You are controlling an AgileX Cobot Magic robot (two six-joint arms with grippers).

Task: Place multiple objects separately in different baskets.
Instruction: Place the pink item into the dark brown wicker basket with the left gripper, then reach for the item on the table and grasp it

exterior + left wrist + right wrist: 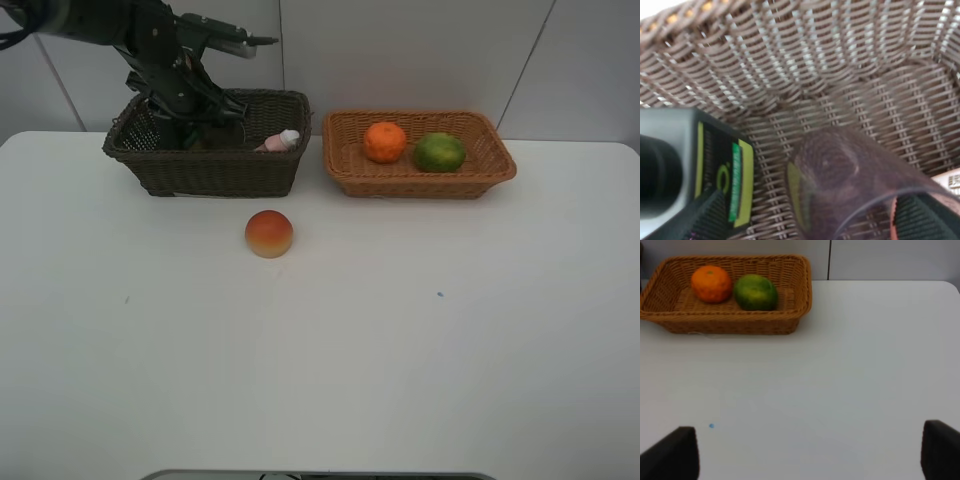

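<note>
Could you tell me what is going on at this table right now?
The robot is sorting items into two baskets. Its left end effector is down inside the dark brown basket, where a translucent mauve cup lies beside a dark green bottle and a pink bottle. The tan basket holds an orange and a green fruit. A peach-like fruit remains on the table. The right end effector hangs open over bare table.
</note>
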